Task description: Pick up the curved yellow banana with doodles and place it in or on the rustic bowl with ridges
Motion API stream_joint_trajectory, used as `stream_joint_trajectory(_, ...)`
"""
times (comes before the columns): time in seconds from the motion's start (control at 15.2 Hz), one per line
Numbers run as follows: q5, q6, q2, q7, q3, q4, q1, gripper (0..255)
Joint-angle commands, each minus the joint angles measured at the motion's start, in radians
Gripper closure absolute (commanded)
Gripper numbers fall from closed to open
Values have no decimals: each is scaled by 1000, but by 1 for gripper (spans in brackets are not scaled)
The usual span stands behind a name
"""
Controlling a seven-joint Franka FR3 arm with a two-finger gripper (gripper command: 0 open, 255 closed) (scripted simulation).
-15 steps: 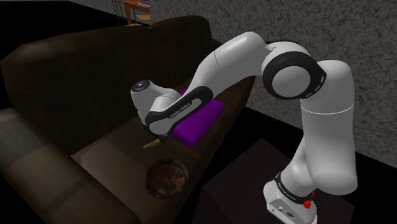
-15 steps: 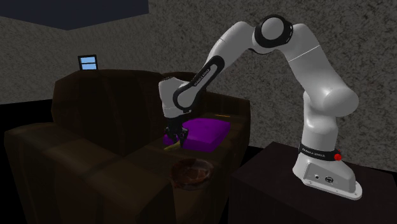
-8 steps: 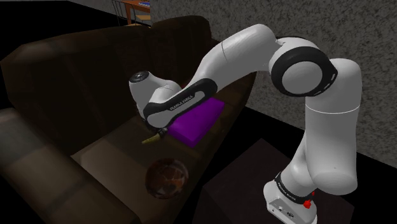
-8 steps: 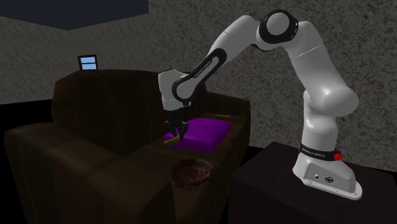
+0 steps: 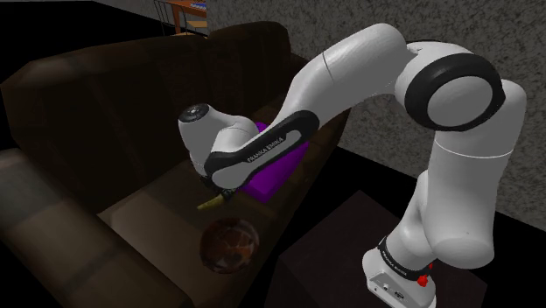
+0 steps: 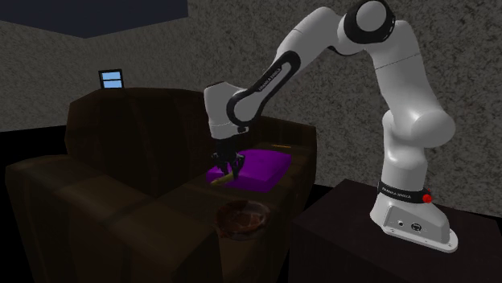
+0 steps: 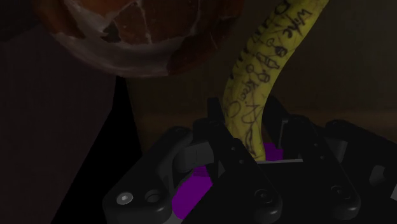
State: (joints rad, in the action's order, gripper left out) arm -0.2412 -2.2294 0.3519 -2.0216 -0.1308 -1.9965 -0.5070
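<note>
Yellow banana (image 7: 264, 63) clasped by black claw (image 7: 251, 132).

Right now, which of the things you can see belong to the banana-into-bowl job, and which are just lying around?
Part of the job:
- yellow doodled banana, clasped in the gripper
- cracked brown bowl, on the sofa seat

Just lying about:
- purple cushion on the seat
- small blue frame on the sofa back

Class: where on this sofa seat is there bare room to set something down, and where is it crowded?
Bare: the seat cushions to the shoulder view's left of the bowl. Crowded: between bowl and purple cushion, where the gripper holds the banana.
</note>
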Motion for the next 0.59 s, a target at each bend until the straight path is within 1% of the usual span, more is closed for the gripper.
stream_joint_trajectory(0.0, 4, -16, -54, -39, -16, -75, -21, 255)
stream_joint_trajectory(0.46, 35, -39, -190, -177, -84, -252, -102, 255)
stream_joint_trajectory(0.53, 30, -51, -180, -181, -82, -254, -103, 255)
